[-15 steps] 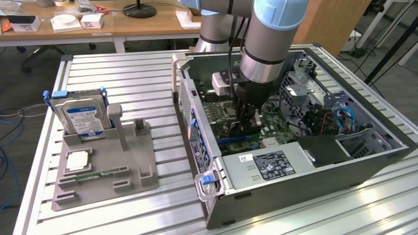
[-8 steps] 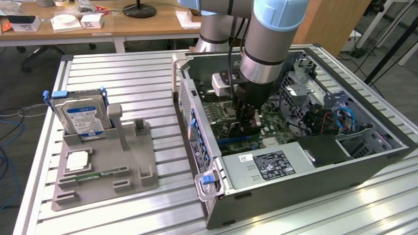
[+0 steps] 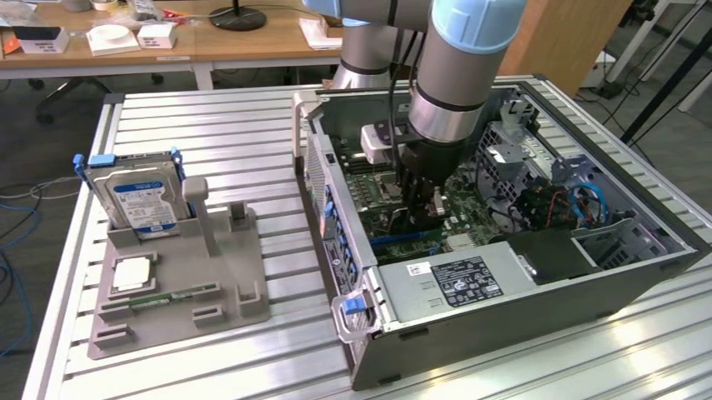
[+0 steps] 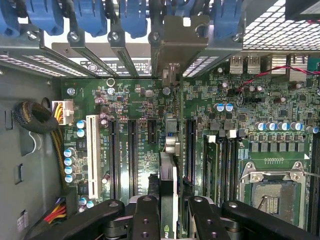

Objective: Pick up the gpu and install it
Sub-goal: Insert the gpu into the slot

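Green motherboard [image 4: 150, 130] (blue clips [image 4: 90, 15]), grey case [image 3: 534, 283], blue-labelled hard drive [image 3: 139, 200].

The robot's single arm [image 3: 462, 62], a grey tube with pale blue joint caps, reaches straight down from above, its wrist vertical over the inside of the open case. The black gripper [image 3: 421, 207] points downward, its fingers [image 4: 145, 220] drawn partway together and clamped on the top edge of the gpu [image 4: 167, 192], which stands on edge between them, seen end-on from the wrist.
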`<state>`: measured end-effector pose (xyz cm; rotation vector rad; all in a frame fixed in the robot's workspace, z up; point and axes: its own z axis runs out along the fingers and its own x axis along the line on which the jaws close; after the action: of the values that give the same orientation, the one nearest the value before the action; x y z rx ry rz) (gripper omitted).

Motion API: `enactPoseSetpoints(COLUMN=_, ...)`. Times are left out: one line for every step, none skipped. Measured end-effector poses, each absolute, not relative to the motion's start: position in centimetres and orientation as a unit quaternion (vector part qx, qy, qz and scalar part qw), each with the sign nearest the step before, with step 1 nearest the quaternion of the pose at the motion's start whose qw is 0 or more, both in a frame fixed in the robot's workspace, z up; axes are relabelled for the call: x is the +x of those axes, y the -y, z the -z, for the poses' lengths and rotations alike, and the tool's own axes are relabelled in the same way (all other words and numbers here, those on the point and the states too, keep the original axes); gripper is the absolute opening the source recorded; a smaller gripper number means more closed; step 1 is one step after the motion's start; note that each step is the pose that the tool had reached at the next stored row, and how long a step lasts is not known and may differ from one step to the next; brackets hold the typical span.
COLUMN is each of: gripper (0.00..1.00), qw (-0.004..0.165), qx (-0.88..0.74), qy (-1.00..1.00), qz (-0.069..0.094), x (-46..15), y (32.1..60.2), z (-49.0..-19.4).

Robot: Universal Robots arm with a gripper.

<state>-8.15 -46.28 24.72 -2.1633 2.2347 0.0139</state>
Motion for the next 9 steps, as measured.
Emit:
enactPoseSetpoints(gripper=0.27, qw=0.016, qx=-0.695, qy=-0.718, qz=-0.005, x=-8.15, y=46.27, z=-24.67)
enactPoseSetpoints(gripper=0.27, qw=0.016, qx=-0.695, qy=-0.718, qz=-0.005, x=-8.14, y=46.27, z=-24.61)
enactPoseSetpoints(gripper=0.27, qw=0.016, qx=-0.695, qy=-0.718, qz=-0.005, x=-8.15, y=46.27, z=-24.50)
enactPoseSetpoints(gripper=0.27, qw=0.016, qx=-0.695, qy=-0.718, qz=-0.004, x=-8.15, y=46.28, z=-24.38)
enactPoseSetpoints(gripper=0.27, qw=0.016, qx=-0.695, qy=-0.718, qz=-0.004, x=-8.15, y=46.28, z=-24.32)
enactPoseSetpoints(gripper=0.27, qw=0.016, qx=-0.695, qy=-0.718, qz=-0.004, x=-8.15, y=46.28, z=-24.32)
enactPoseSetpoints(gripper=0.27, qw=0.016, qx=-0.695, qy=-0.718, qz=-0.004, x=-8.15, y=46.28, z=-24.32)
enactPoseSetpoints(gripper=0.27, qw=0.016, qx=-0.695, qy=-0.718, qz=-0.004, x=-8.15, y=46.27, z=-24.31)
enactPoseSetpoints(gripper=0.27, qw=0.016, qx=-0.695, qy=-0.718, qz=-0.005, x=-8.15, y=46.23, z=-24.30)
